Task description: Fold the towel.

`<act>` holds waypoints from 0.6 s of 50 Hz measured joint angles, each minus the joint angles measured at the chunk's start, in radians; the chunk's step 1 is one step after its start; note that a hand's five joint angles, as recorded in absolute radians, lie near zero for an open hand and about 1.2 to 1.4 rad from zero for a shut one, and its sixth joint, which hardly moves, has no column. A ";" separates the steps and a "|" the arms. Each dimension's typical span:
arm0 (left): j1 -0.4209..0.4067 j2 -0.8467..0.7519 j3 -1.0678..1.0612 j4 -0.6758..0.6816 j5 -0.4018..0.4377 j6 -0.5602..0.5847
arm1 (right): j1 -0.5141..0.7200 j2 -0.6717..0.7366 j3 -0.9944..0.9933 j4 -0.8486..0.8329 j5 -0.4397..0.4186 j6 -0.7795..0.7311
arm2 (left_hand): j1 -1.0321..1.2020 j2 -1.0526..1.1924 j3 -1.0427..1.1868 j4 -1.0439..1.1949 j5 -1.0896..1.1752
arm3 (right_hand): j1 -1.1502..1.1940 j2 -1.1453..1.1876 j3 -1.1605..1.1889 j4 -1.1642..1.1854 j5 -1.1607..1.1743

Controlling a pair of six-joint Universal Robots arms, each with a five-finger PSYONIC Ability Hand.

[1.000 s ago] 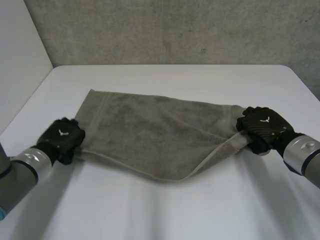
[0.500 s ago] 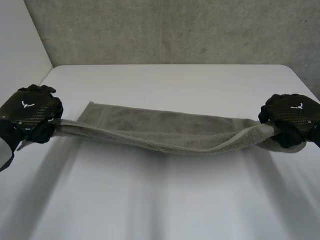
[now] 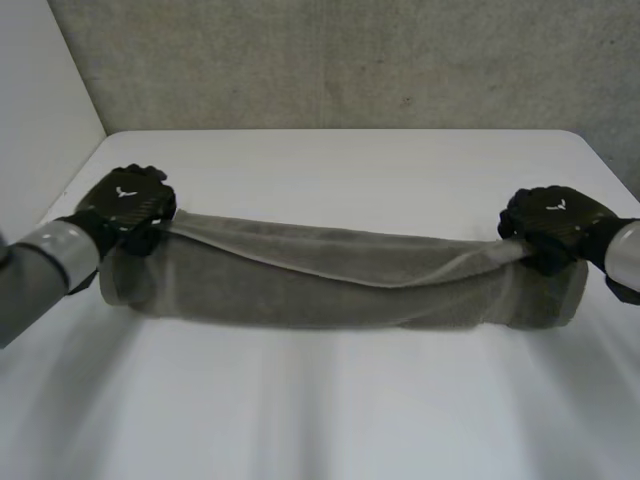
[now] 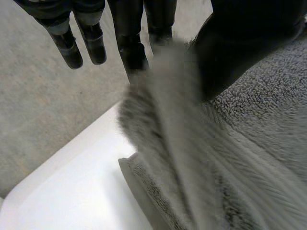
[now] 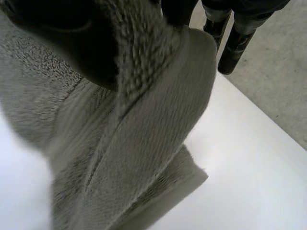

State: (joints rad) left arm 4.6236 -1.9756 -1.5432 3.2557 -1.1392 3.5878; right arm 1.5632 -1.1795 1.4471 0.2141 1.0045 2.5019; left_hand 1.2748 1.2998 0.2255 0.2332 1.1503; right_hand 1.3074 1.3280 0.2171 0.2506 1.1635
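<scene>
A grey-brown towel (image 3: pixel 340 285) is stretched across the white table (image 3: pixel 350 160), its near half lifted and hanging doubled between my two hands. My left hand (image 3: pixel 128 203) is shut on the towel's left end; in the left wrist view the cloth (image 4: pixel 192 158) is pinched between thumb (image 4: pixel 240 38) and fingers (image 4: pixel 132 48). At the other end my right hand (image 3: pixel 550 222) grips the towel, and the right wrist view shows the hemmed edge (image 5: pixel 158 124) pinched under its thumb (image 5: pixel 72 43). The lower layer still rests on the table.
The table's back edge meets a grey concrete wall (image 3: pixel 350 60). Bare tabletop (image 3: pixel 330 410) lies in front of the towel and behind it.
Both hands have carried the towel's near edge up and away from me, over the far half. The left hand has moved inward and back, the right slightly back.
</scene>
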 measured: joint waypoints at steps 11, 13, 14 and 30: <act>-0.067 -0.332 0.344 0.000 -0.074 0.007 | 0.060 0.141 -0.067 -0.283 0.054 0.147 | 0.000 0.000 0.000 0.000 0.000 | 0.000 0.000 0.000 0.000 0.000; -0.074 -0.364 0.380 0.002 -0.076 0.008 | 0.070 0.171 -0.075 -0.318 0.066 0.158 | 0.000 0.000 0.000 0.000 0.000 | 0.000 0.000 0.000 0.000 0.000; -0.076 -0.372 0.388 0.003 -0.076 0.008 | 0.072 0.180 -0.078 -0.324 0.069 0.159 | 0.000 0.000 0.000 0.000 0.000 | 0.000 0.000 0.000 0.000 0.000; -0.094 -0.441 0.405 0.130 -0.075 0.009 | 0.083 0.341 -0.149 -0.346 0.110 0.154 | 0.000 0.000 0.000 0.000 0.000 | -0.045 -0.046 0.000 0.000 -0.048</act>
State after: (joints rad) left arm 4.5293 -2.4162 -1.1383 3.3860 -1.2145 3.5973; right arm 1.6464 -0.8385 1.2977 -0.1323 1.1144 2.6556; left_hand 1.2748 1.2998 0.2255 0.2331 1.1503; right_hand 1.2626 1.2818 0.2171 0.2507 1.1152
